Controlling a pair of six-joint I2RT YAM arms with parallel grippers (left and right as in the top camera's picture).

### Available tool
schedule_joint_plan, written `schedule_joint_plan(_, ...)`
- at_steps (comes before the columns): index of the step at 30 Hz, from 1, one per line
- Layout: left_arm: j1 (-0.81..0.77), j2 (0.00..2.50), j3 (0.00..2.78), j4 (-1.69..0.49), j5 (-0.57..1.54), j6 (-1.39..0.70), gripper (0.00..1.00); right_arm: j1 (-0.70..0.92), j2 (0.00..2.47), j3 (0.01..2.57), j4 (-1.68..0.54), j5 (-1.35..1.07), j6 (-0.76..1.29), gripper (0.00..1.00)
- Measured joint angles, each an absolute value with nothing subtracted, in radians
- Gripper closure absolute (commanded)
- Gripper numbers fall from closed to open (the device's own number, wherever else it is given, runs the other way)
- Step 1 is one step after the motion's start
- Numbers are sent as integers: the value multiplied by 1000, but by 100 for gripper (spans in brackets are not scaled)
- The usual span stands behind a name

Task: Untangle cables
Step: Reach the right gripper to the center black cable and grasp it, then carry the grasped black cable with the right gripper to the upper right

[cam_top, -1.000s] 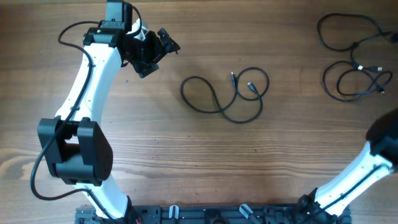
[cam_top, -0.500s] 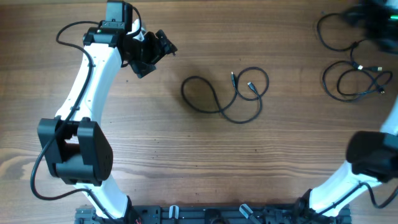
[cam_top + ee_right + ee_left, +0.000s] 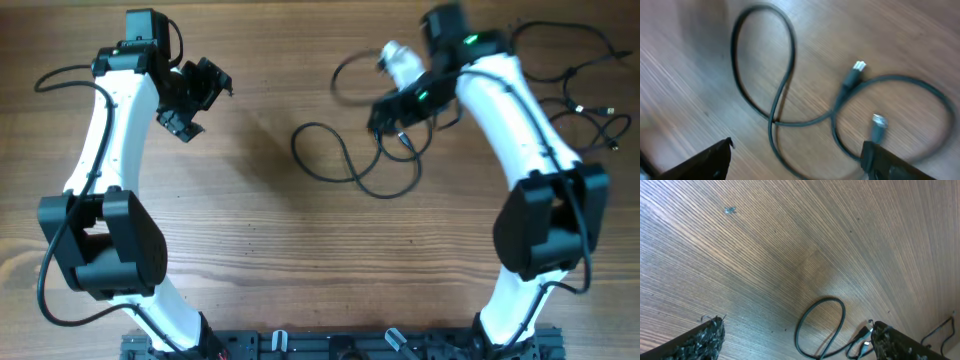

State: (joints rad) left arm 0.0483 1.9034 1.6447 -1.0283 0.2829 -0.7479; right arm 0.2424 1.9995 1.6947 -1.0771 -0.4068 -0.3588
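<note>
A thin black cable [image 3: 340,165] lies in loose loops at the table's middle, its two small plug ends near the right arm. My right gripper [image 3: 385,112] hovers over its right part, open and empty. In the right wrist view the cable [image 3: 785,95] crosses itself between the spread fingers [image 3: 695,165], with two plugs [image 3: 855,67] to the right. My left gripper [image 3: 208,108] is open and empty at the back left, well away from the cable. Its wrist view shows one cable loop [image 3: 820,325] between its fingertips [image 3: 705,340]. More looped cables [image 3: 590,108] lie at the back right.
A blurred dark loop [image 3: 345,78] shows just left of the right wrist; I cannot tell what it is. The right arm [image 3: 520,110] crosses over part of the back-right cables. Bare wooden table [image 3: 250,250] surrounds the middle cable.
The right arm has swung from the far right edge to above the middle cable. The left gripper has shifted a little to the left. The cables have not moved.
</note>
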Motion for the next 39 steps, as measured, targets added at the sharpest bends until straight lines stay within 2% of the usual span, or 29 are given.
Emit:
schedule_joint_plan(7, 47, 1903, 1645, -1029, 280, -751, 3, 389, 2000, 1408, -814, -357, -540, 16)
schedule_joint_plan(12, 47, 1903, 1645, -1028, 280, -751, 2, 454, 1999, 1280, -661, -247, -577, 22)
schedule_joint_plan(14, 47, 1903, 1645, -1028, 277, -751, 2, 465, 1993, 1256, -596, -206, -589, 30)
schedule_joint_plan(15, 47, 1903, 1645, -1029, 277, -751, 2, 467, 1991, 1246, -572, -193, -593, 41)
schedule_joint_plan(19, 47, 1903, 1645, -1028, 273, -751, 2, 467, 1971, 1194, -490, -175, -591, 57)
schedule_joint_plan(21, 47, 1903, 1645, -1028, 273, -751, 2, 467, 1965, 1184, -483, -175, -591, 70)
schedule_joint_plan(22, 47, 1903, 1645, -1028, 273, -751, 2, 468, 1963, 1180, -482, -175, -586, 84)
schedule_joint_plan(24, 47, 1903, 1645, -1028, 273, -751, 2, 469, 1961, 1177, -480, -175, -587, 95)
schedule_joint_plan(30, 47, 1903, 1645, -1028, 273, -751, 2, 469, 1960, 1175, -459, -169, -541, 96)
schedule_joint_plan(39, 47, 1903, 1645, -1025, 269, -754, 2, 460, 1938, 1288, -546, -70, -445, 96)
